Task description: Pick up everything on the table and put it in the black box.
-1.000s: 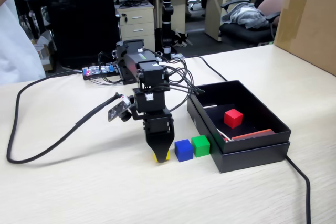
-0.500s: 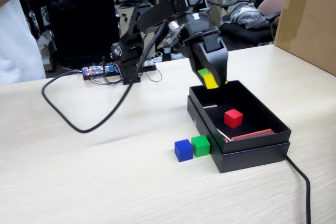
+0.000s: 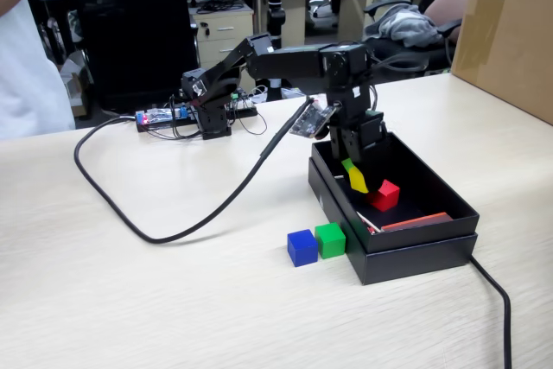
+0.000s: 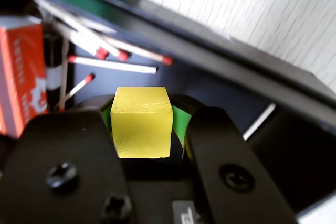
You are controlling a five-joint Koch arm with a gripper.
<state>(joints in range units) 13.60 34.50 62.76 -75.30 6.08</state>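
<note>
Fixed view: the arm reaches from its base at the far side of the table to the right, and its gripper (image 3: 356,181) hangs inside the black box (image 3: 449,198), over the left part of it. The jaws are closed narrow on the yellow cube (image 3: 357,180), which sits between the green-lined pads, clear of the box floor as far as can be told. The red cube (image 3: 385,195) lies on the box floor just to the right of the gripper. Outside the box, on the table (image 3: 155,300), the green cube (image 3: 330,239) stands just beside the near left wall of the box, and the blue cube (image 3: 301,247) touches its left side.

In the wrist view the yellow cube (image 4: 141,122) fills the gap between the two black jaws, with green pad edges showing at both of its sides. Beyond it, matches (image 4: 113,65) with red heads lie scattered in the box, and an orange matchbox (image 4: 21,77) lies at the left edge.
</note>
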